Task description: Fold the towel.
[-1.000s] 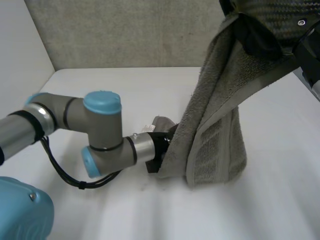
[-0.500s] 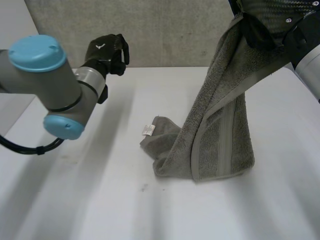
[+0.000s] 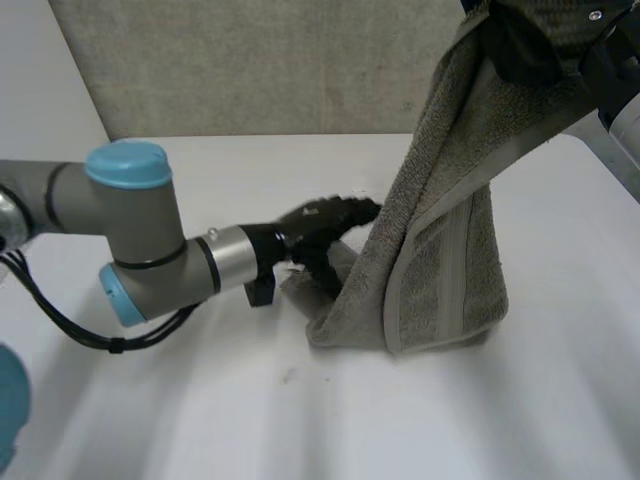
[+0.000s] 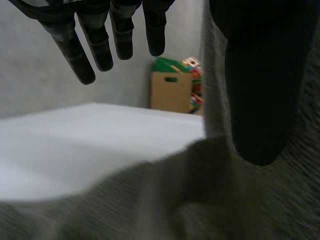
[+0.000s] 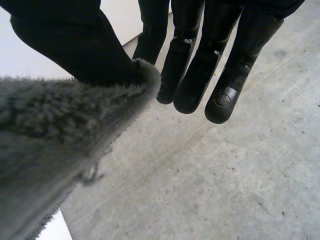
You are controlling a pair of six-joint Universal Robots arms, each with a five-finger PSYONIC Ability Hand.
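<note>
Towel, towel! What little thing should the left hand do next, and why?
Probably close the left hand on the towel corner lying on the table. Its fingers are straight and hold nothing, right beside that low corner, while the right hand pinches the top, so the towel hangs down.

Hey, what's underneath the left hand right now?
A crumpled lower corner of the towel lies on the white table under the left hand, whose fingers are straight. The right hand pinches the towel's top. The table beneath the cloth is bare.
</note>
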